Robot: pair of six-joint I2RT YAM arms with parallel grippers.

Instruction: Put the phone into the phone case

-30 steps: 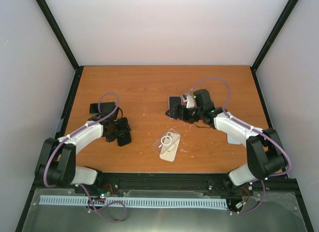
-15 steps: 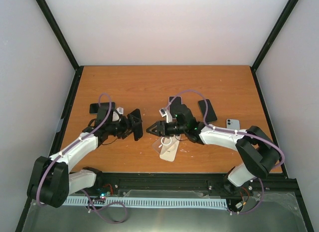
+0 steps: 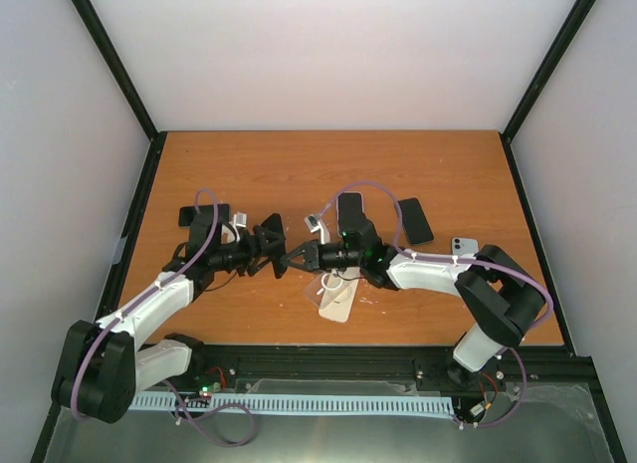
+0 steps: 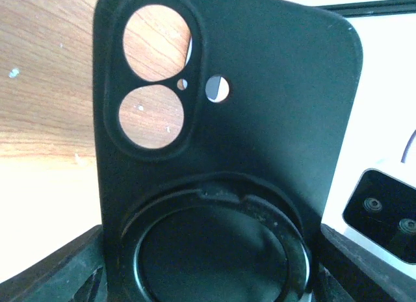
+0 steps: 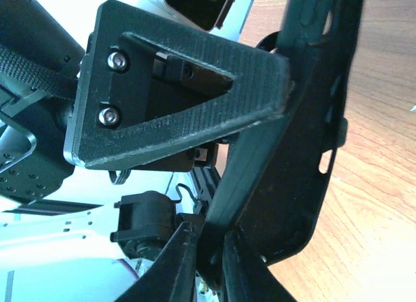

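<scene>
The black phone case [image 4: 260,152] is held upright over the middle of the surface [image 3: 299,174], camera cutouts at the top, and the left jaws are clamped across its width. The right jaws meet it from the opposite side, their tips clenched on one edge of the case. A dark phone [image 3: 415,221] lies flat beyond the right arm, a second dark phone [image 3: 347,206] near it, and a pale phone [image 3: 465,247] farther right. A clear case [image 3: 338,292] lies just in front of the jaws
</scene>
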